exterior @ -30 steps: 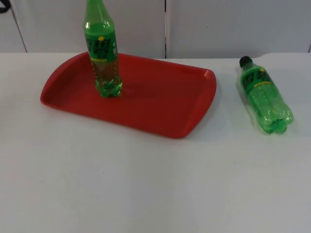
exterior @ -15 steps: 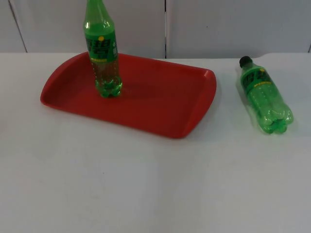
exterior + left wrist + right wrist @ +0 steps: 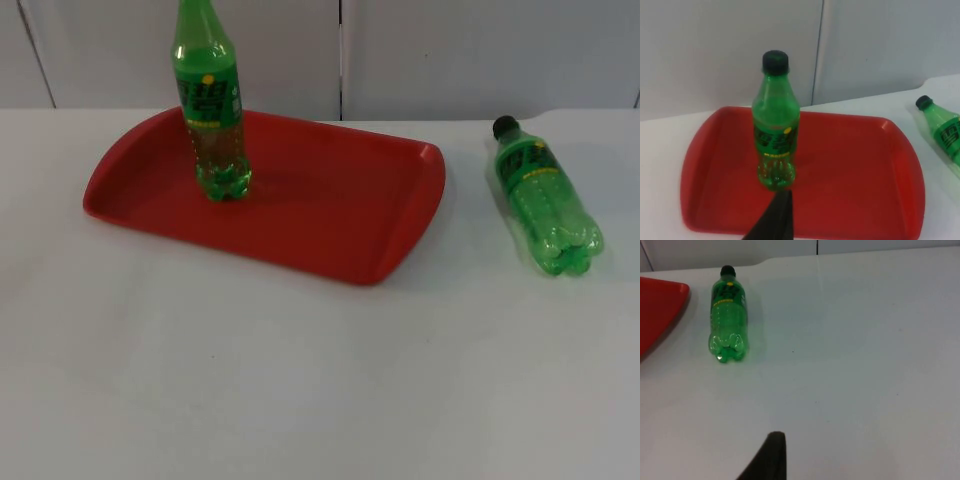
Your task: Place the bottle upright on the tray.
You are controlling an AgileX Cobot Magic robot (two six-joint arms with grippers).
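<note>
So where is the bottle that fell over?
The lying bottle is on the white table in the top view, to the right of the red tray, cap toward the wall.

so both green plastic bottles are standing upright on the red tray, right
Not quite. Only one green plastic bottle stands upright on the red tray. The other green plastic bottle lies on its side on the white table, beside the tray, as the top view shows.
</note>
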